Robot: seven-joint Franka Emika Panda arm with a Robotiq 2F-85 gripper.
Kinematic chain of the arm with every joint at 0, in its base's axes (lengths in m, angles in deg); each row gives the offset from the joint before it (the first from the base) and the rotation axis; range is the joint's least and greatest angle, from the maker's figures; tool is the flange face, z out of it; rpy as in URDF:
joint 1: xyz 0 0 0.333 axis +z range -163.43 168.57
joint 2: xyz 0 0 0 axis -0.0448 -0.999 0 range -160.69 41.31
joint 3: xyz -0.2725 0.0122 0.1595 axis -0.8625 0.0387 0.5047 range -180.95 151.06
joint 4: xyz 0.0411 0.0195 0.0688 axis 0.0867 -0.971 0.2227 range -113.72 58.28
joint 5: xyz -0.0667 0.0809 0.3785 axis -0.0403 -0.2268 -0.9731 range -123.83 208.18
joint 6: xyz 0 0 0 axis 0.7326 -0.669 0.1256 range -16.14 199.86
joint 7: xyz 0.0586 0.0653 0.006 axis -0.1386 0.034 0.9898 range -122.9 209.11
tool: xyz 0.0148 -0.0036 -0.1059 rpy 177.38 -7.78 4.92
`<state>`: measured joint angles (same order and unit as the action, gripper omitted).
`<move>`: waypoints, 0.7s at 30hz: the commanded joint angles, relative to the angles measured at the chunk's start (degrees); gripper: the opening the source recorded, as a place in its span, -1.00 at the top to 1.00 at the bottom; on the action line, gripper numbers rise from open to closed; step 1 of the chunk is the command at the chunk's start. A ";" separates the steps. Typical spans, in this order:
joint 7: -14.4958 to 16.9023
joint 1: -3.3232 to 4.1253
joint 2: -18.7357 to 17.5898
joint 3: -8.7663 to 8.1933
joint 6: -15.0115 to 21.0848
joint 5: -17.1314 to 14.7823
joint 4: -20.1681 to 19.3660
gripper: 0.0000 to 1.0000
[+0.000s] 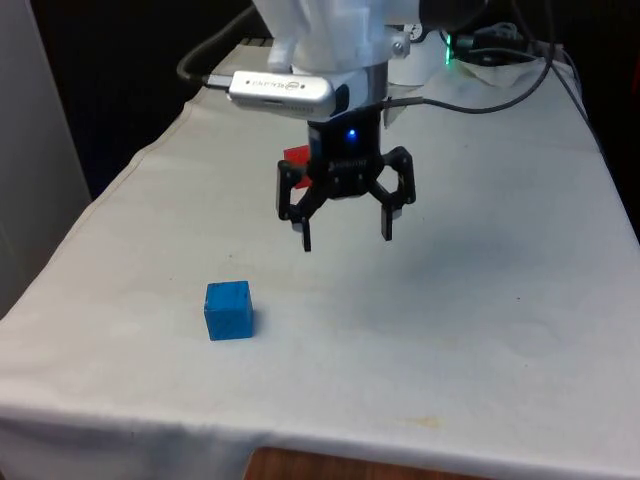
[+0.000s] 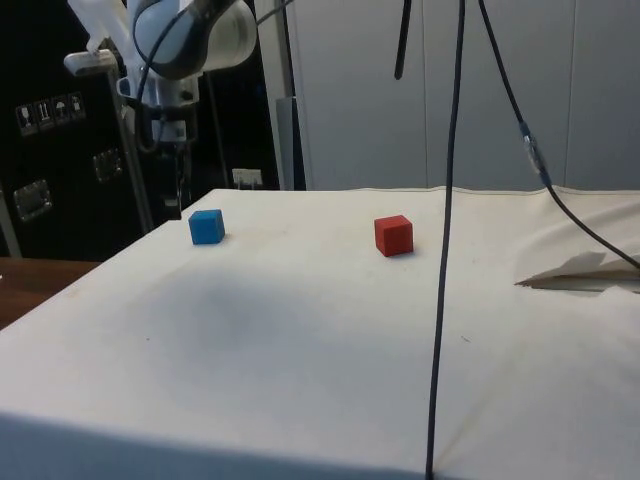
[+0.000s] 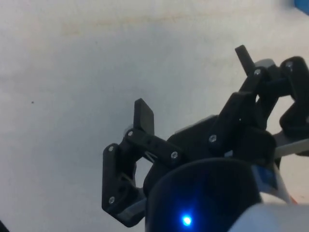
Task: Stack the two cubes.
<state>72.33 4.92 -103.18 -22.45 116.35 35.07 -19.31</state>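
Blue cube: solid mid-blue block with flat faces and fairly crisp edges; the paint is matte and a little scuffed, with darker streaks on the face turned to the front camera. It sits flat on the cloth toward the front view's left, in the nearer half of the table. In the side view the blue cube stands close to the table's far edge.

Red cube: same blocky shape, matte red, top face lighter than the sides. It rests flat on the cloth, well apart from the blue one. In the front view the red cube shows as a sliver behind the gripper's body.

Gripper: black, angular linkage with two thin, flat-tipped fingers. It hangs in the air above the cloth, to the right of both cubes as the front view has it, touching neither. The fingers are spread wide with nothing between them. In the wrist view the gripper has bare cloth in its gap, and one fingertip reads as a thin dark rectangular pad.

Cloth: white, woven, mostly smooth, with faint grey smudges and small specks; it creases and folds along one edge in the side view.

Cables: thin dark cables hang across the side view in front of the table.
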 commanded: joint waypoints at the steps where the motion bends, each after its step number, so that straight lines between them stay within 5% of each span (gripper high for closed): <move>1: 0.40 -0.11 -0.17 0.00 0.00 -0.06 0.11 -1.00; 8: 3.90 -1.49 -1.78 -0.92 -0.29 -1.15 1.72 -1.00; 9: 3.21 -0.86 -1.20 -1.15 0.00 -0.80 1.03 -1.00; 10: 4.30 -1.60 -2.06 -1.09 -0.23 -1.43 1.95 -1.00; 12: 5.50 -1.95 -2.86 -1.83 -0.23 -2.52 2.69 -1.00; 17: 7.22 -2.29 -4.30 -3.04 -0.17 -4.58 3.95 -1.00; 18: 7.10 -1.83 -4.13 -3.61 0.11 -4.70 3.67 -1.00; 21: 8.37 -2.69 -5.44 -3.61 0.00 -6.36 4.93 -1.00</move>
<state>80.35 2.80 -108.11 -26.52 116.47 29.00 -15.01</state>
